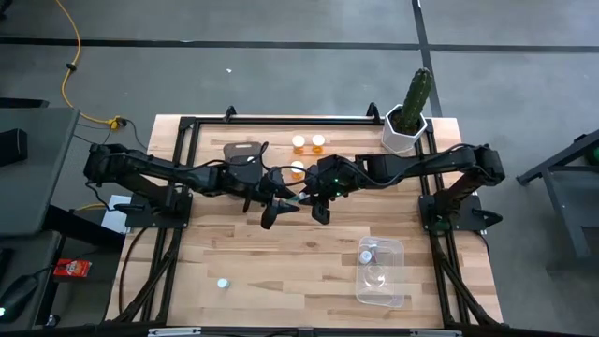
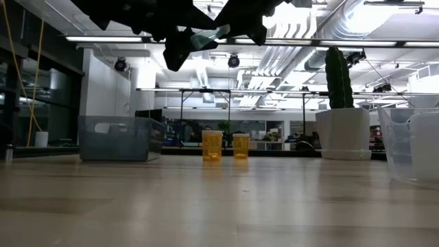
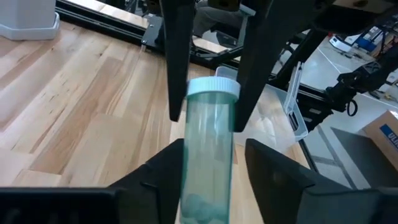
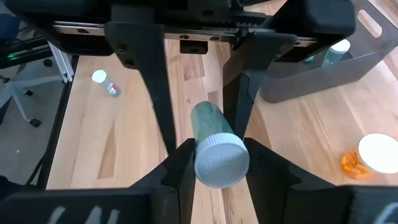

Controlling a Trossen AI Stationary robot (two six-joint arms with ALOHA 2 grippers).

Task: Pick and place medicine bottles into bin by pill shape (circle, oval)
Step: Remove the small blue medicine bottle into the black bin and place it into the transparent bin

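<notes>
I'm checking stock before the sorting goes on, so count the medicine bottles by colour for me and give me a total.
orange bottles: 3
pale teal-topped bottles: 4 (one in the right gripper, one on the table, one in the grey bin, one in the clear bin)
Total: 7

A robotics lab or workshop. Beyond the pincers (image 2: 206, 38), exposed ceiling ducts (image 2: 343, 27) and strip lights (image 2: 137, 39) run overhead; a wooden surface (image 1: 281, 253) in a black metal frame (image 1: 187, 126) stands on grey concrete floor (image 1: 281, 56).
</notes>
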